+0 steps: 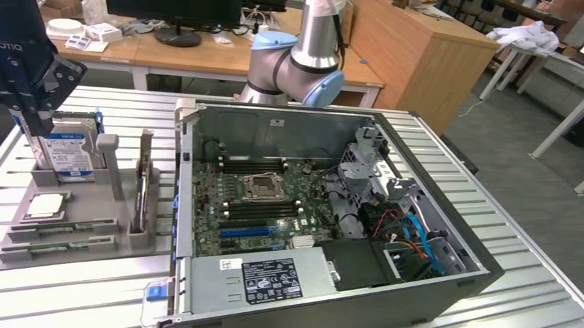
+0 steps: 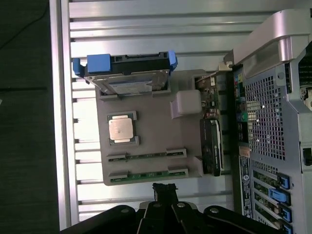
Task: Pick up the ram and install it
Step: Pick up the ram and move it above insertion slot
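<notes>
Table (image 1: 91, 294), holdings:
- Computer case (image 1: 256, 130) lies open at centre, with the motherboard (image 1: 264, 198) on its floor and the power supply (image 1: 264, 277) in its near end.
- Arm base (image 1: 297, 65) stands behind the case.
- Holder (image 1: 96, 205) sits just beside the case, toward the exterior view's left.

In the holder:
- Hard drive (image 1: 64, 150) on edge at the back.
- Processor (image 1: 44, 205) flat before it.
- Two ram sticks (image 1: 65, 228) on edge in the front slots.
- Card (image 1: 144, 181) on edge, nearest the case.

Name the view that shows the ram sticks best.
The wrist view: it looks straight down on both ram sticks, whole, in the gray holder. The exterior view shows them obliquely, at its left.
</notes>
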You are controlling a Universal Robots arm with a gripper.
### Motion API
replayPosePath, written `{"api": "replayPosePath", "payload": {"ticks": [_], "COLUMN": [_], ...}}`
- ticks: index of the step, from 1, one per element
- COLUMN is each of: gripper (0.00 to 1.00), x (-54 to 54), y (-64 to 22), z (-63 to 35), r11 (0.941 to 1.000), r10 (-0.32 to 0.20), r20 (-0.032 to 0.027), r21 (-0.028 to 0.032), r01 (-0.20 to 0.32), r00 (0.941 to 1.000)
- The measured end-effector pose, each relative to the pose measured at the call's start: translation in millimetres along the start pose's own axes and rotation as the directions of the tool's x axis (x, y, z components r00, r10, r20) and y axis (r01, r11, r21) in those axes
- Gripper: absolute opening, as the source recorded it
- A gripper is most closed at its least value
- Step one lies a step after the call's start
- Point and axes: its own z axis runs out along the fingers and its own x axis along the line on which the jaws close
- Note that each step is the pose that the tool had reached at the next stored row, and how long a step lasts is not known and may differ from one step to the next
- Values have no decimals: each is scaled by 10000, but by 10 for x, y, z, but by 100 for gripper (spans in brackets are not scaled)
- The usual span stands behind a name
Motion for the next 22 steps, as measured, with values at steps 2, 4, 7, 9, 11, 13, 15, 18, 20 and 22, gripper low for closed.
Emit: {"api": "replayPosePath", "payload": {"ticks": [2, 4, 7, 9, 11, 13, 15, 18, 20, 22], "gripper": [11, 11, 11, 11, 11, 11, 11, 11, 11, 11], "x": [0, 0, 0, 0, 0, 0, 0, 0, 0, 0], "y": [0, 0, 0, 0, 0, 0, 0, 0, 0, 0], "z": [0, 0, 0, 0, 0, 0, 0, 0, 0, 0], "r11": [10000, 10000, 10000, 10000, 10000, 10000, 9996, 9979, 9956, 9921], "r10": [0, 0, 0, 0, -10, -93, -274, -655, -937, -1252], "r20": [0, 0, 0, 0, 0, -4, -13, -29, -41, -55], "r21": [0, 0, 0, 0, 0, -2, -6, -16, -24, -33], "r01": [0, 0, 0, 0, 10, 93, 274, 655, 937, 1252], "r00": [10000, 10000, 10000, 10000, 10000, 10000, 9996, 9978, 9956, 9921]}}
